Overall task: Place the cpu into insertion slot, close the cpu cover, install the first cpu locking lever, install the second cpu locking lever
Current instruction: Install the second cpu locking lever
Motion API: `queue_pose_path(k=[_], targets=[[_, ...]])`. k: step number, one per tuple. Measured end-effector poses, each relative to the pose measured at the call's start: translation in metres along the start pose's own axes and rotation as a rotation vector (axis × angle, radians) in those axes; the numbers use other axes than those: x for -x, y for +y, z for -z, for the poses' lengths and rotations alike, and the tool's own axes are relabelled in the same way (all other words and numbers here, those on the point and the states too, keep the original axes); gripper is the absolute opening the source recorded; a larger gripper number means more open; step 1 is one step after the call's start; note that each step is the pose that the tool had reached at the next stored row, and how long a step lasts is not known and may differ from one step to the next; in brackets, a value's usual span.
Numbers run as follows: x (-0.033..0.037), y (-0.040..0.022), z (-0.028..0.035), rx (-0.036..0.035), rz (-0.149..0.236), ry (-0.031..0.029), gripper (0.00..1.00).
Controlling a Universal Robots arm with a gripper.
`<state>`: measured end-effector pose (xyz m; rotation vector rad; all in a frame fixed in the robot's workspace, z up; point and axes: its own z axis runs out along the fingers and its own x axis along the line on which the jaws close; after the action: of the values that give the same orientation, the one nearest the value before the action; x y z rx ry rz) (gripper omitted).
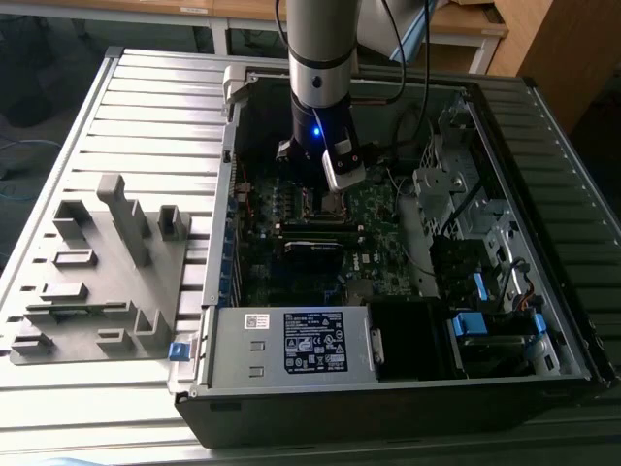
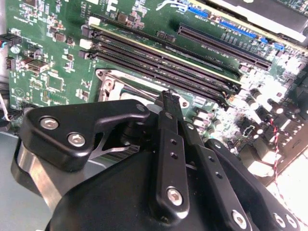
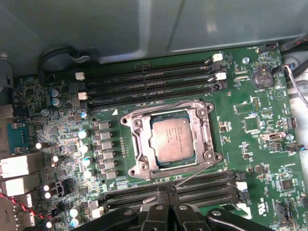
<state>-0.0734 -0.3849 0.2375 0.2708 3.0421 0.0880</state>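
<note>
In the first wrist view the cpu (image 3: 172,140), a silver-topped square, lies in the insertion slot (image 3: 132,171) on the green board. The cpu cover (image 3: 138,144) is down flat around it. One thin wire lever (image 3: 168,107) lies along the socket's far edge. A second wire lever (image 3: 195,173) slants out from the socket's corner toward my gripper (image 3: 166,191). The black fingers are shut, and their tips meet that lever's end; I cannot tell if the wire is pinched. In the second wrist view my gripper (image 2: 168,95) partly hides the slot (image 2: 113,79). In the exterior view my gripper (image 1: 335,194) hangs over the slot (image 1: 312,202).
Long black memory slots (image 3: 149,79) run on both sides of the socket, the nearer set (image 3: 202,188) just under my fingers. Capacitors (image 3: 84,144) stand beside it. The computer case walls (image 1: 218,252), cables (image 1: 408,146) and power supply (image 1: 291,340) ring the board. A grey fixture (image 1: 97,272) lies at the exterior view's left.
</note>
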Motion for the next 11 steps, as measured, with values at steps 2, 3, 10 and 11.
queue_pose_path(k=[2,3,10,11], targets=[[-0.0006,-0.0002,-0.0003,0.0002,0.0,-0.0003,0.11],[-0.0011,-0.0003,-0.0005,0.0001,0.0,-0.0006,0.11],[-0.005,-0.001,-0.0015,0.0007,0.0,-0.0043,0.11],[-0.005,-0.001,-0.0015,0.0006,0.0,-0.0043,0.11]])
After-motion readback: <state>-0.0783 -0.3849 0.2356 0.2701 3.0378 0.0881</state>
